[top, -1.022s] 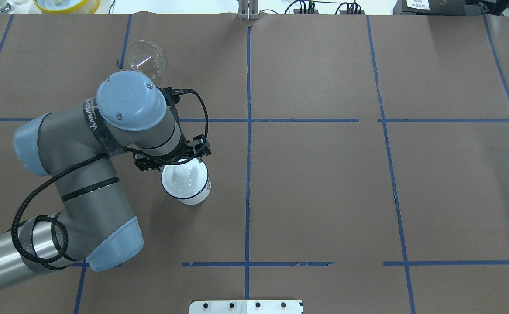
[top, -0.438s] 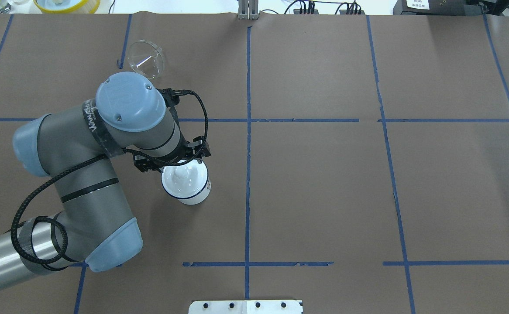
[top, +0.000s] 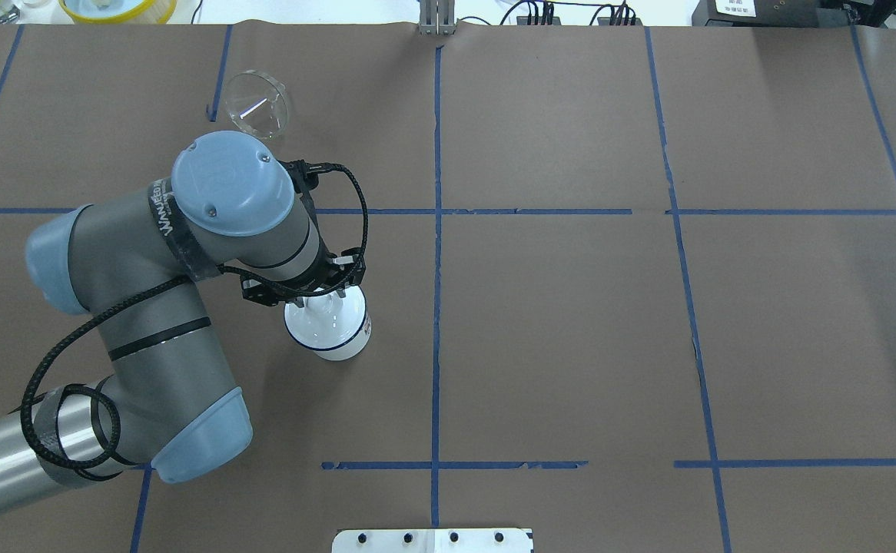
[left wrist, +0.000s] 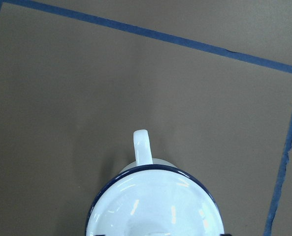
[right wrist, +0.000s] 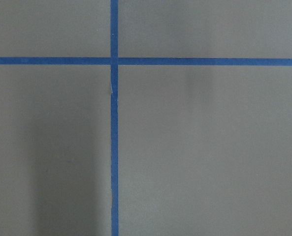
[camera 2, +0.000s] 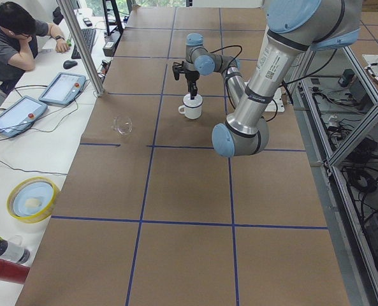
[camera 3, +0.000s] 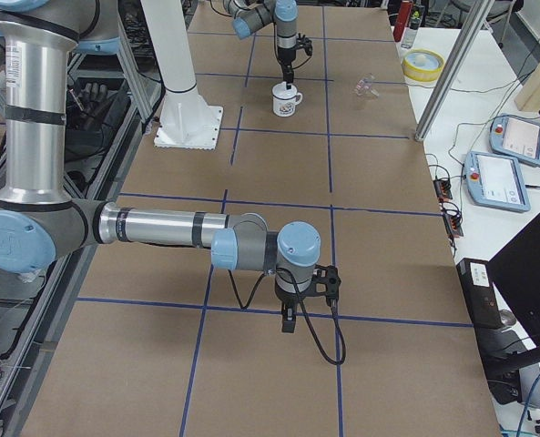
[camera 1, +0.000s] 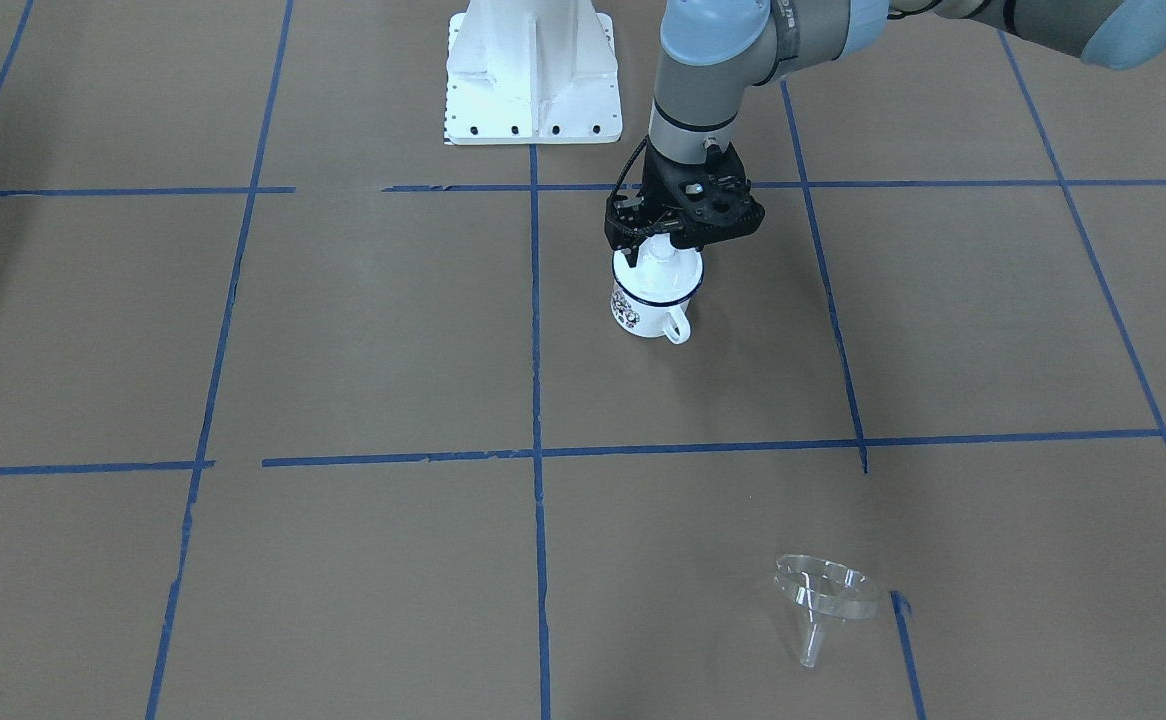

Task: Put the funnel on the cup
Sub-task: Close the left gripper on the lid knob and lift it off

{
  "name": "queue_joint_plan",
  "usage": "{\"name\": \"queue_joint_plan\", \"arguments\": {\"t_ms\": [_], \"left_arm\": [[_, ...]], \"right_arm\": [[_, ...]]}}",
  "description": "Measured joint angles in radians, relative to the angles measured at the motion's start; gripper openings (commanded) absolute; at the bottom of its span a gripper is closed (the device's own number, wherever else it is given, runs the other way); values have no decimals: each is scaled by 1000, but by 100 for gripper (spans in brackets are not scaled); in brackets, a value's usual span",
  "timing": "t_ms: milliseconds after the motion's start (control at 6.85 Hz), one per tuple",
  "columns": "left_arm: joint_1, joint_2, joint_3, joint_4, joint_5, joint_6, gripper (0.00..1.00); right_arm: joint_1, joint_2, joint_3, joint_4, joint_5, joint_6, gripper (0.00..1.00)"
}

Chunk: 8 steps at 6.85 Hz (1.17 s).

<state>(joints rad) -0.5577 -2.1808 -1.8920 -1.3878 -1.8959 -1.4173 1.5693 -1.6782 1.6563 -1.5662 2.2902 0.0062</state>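
Left gripper above one cup, one funnel

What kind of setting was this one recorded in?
Most likely a robotics lab workcell set up for recording manipulation. The table is covered in brown paper marked with a blue tape grid, teach pendants lie on the side bench, and an operator sits at a desk beside it.

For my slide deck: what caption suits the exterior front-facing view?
Left end effector over the lid on the cup; the clear funnel lies apart, nearer the camera.
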Motion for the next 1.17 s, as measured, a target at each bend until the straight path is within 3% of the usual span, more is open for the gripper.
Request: {"name": "queue_joint_plan", "arguments": {"t_ms": [146, 438, 876, 1168], "left_arm": [[1, 0, -1, 1, -2, 0, 52], [1, -1, -4, 2, -3, 0, 0], [-5, 5, -48, 12, -1, 1, 0], [-29, 19, -185, 106, -1, 10, 0]], "right_arm": [[0, 0, 0, 0, 0, 0, 100], [0, 0, 0, 0, 0, 0, 100], [0, 0, 0, 0, 0, 0, 100], [0, 0, 0, 0, 0, 0, 100]]}}
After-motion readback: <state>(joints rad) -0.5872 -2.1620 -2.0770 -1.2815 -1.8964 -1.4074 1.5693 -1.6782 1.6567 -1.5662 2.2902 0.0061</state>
